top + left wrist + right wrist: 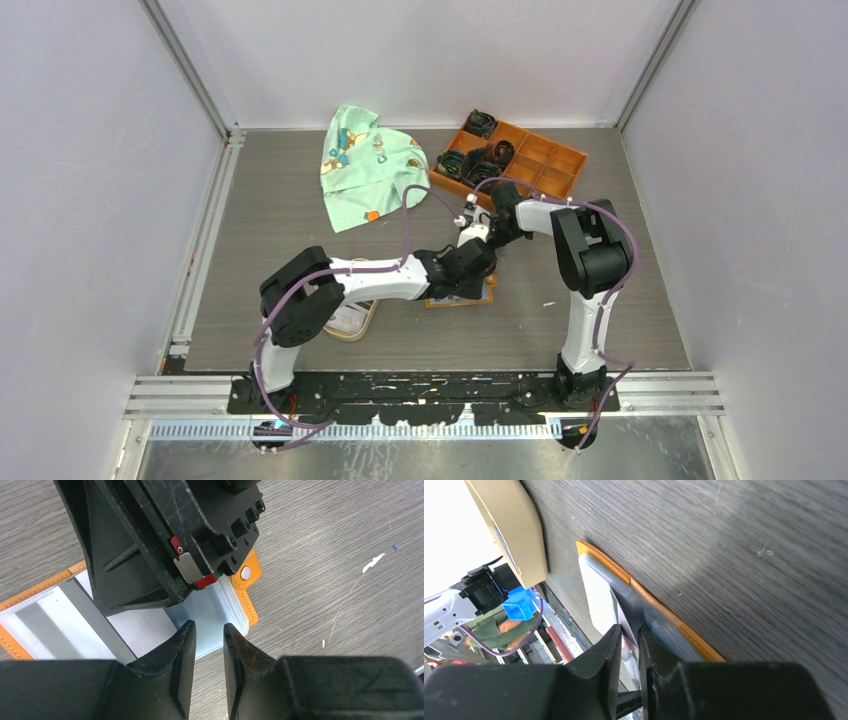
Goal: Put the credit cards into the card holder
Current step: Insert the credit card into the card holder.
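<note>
The card holder (462,297) lies open on the table, with an orange rim (248,602), a snap button and pale blue slots (210,612). A white, grey-striped credit card (55,625) lies on its left half. My right gripper (628,630) leans low over the holder (649,596), its jaws a little open around a thin whitish edge at the slots. My left gripper (209,627) hovers at the holder's near edge. It is open a little, with nothing between its fingers. In the top view both grippers (470,262) crowd over the holder and hide most of it.
A tan oval dish (350,320) sits under my left forearm and shows at the upper left of the right wrist view (519,530). A green patterned cloth (365,165) and an orange compartment tray (515,160) with coiled cables lie at the back.
</note>
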`<move>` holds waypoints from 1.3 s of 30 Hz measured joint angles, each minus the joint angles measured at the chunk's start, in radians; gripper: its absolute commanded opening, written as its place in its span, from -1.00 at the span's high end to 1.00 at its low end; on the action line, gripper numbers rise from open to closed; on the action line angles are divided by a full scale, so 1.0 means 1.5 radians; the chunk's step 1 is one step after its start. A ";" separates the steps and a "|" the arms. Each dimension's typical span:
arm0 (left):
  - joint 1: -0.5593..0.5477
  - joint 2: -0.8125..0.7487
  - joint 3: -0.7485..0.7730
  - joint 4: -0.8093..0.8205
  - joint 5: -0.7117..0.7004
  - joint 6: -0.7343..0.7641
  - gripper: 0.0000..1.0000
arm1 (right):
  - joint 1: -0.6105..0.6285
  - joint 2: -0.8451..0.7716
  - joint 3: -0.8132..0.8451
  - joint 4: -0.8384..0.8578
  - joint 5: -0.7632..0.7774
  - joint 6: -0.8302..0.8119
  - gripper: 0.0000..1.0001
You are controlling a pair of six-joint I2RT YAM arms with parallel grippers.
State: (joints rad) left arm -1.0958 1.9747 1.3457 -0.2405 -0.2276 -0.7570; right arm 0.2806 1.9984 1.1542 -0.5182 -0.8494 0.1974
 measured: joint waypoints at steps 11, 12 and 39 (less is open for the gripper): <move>-0.003 0.000 0.009 -0.037 -0.044 -0.012 0.43 | 0.004 0.000 0.007 -0.009 0.002 -0.008 0.32; -0.003 0.000 0.009 -0.038 -0.046 -0.013 0.43 | 0.004 0.000 0.009 -0.011 0.002 -0.009 0.31; 0.021 -0.084 -0.077 -0.011 0.002 0.077 0.43 | 0.006 -0.015 0.048 -0.091 0.054 -0.078 0.04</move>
State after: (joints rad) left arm -1.0649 1.8484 1.2297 -0.2573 -0.2253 -0.6415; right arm 0.2897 1.9762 1.2266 -0.6544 -0.7677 0.0807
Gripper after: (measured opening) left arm 0.299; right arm 0.482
